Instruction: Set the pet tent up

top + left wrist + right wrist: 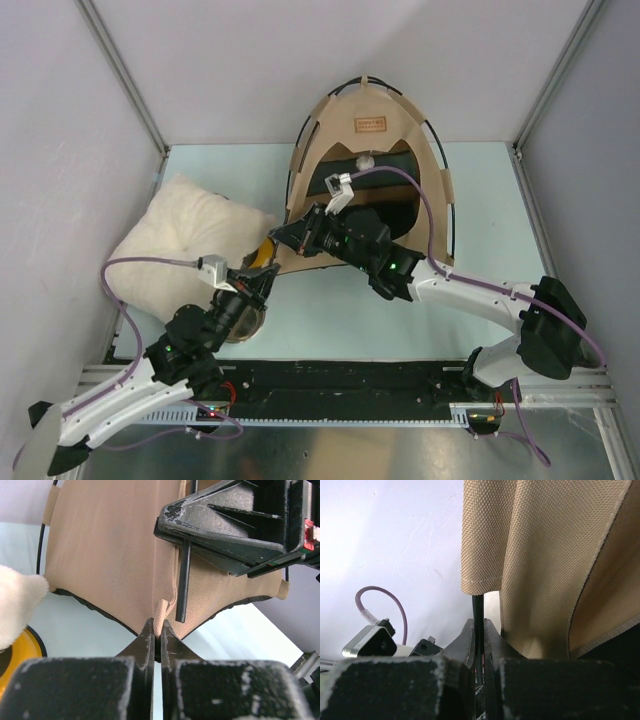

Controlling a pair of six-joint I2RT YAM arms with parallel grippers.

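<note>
The pet tent [368, 110] stands at the back middle of the table, tan fabric arched on thin black poles, with a brown label patch [370, 124] and a white pom-pom [366, 160]. My left gripper [156, 629] is at the tent's front left corner, shut on a small tan fabric loop [159, 615] there. My right gripper [479, 626] is just above it, shut on the free end of a black pole [183, 580] that comes out of the tent's fabric sleeve [481, 582]. In the top view the two grippers [275, 250] meet at that corner.
A cream fluffy pillow [190, 240] lies left of the tent. A yellow bowl holder [262, 255] sits under my left arm beside the pillow. Grey walls close in the back and sides of the light blue table [480, 220].
</note>
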